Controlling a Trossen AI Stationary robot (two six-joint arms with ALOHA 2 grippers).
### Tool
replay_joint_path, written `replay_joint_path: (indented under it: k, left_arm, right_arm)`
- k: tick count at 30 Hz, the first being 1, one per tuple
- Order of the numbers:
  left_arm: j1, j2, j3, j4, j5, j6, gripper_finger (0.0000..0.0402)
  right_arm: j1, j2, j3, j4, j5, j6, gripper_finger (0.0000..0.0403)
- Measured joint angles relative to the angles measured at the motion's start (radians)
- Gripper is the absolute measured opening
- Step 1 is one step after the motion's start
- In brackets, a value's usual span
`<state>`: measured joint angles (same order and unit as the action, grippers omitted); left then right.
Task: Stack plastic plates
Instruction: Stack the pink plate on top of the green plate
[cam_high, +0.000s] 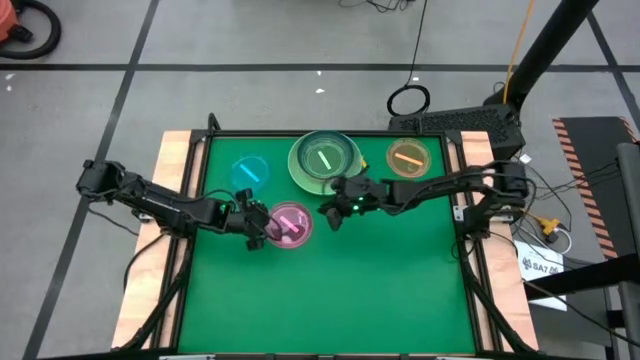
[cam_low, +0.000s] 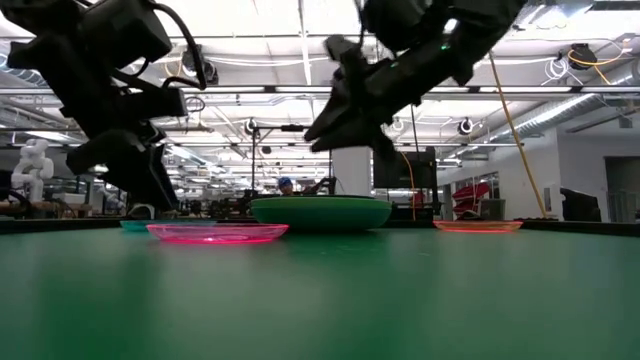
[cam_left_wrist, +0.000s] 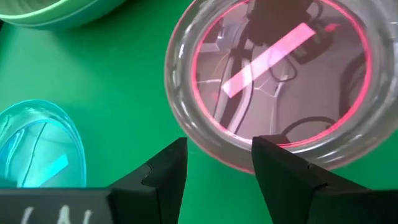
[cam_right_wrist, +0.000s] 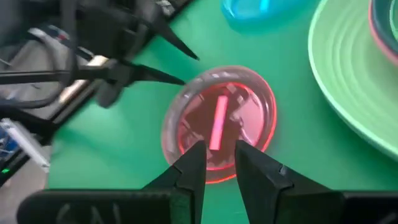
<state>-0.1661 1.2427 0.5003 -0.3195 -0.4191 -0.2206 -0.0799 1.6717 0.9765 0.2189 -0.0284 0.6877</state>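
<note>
Magenta plate (cam_high: 291, 225) flat on desk (cam_high: 350, 290), unstacked, beside large stack (cam_high: 325, 160). Blue plate (cam_high: 250, 172) and orange plate (cam_high: 408, 158) also loose. Left gripper (cam_high: 256, 232) released at its rim; right gripper (cam_high: 330, 214) above, part-open, empty.

Left arm reaches in low; left end effector (cam_high: 262, 229) just beside the magenta plate (cam_high: 291, 224), fingers (cam_left_wrist: 163, 176) spread, empty. Right arm extends from the opposite side; right end effector (cam_high: 331, 213) raised beside the same plate, fingers (cam_right_wrist: 193, 167) partly parted, empty.
</note>
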Motion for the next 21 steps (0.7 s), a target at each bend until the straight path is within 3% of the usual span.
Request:
replay_joint_path:
  k: [7, 13, 18, 21]
  left_arm:
    - [-0.055, 0.001, 0.000, -0.002, 0.001, -0.023, 0.0186]
    - [-0.065, 0.001, 0.000, 0.001, 0.001, -0.022, 0.0186]
    - [-0.065, 0.001, 0.000, 0.004, 0.001, -0.028, 0.0186]
    - [-0.065, 0.001, 0.000, 0.005, 0.001, -0.034, 0.0186]
  right_arm:
    - [0.008, 0.098, 0.104, -0.213, -0.002, 0.080, 0.0088]
    - [0.017, 0.113, 0.109, -0.205, 0.009, 0.112, 0.0125]
    - [0.032, 0.121, 0.109, -0.195, 0.105, 0.112, 0.0150]
    - [0.037, 0.152, 0.109, -0.178, 0.110, 0.115, 0.0158]
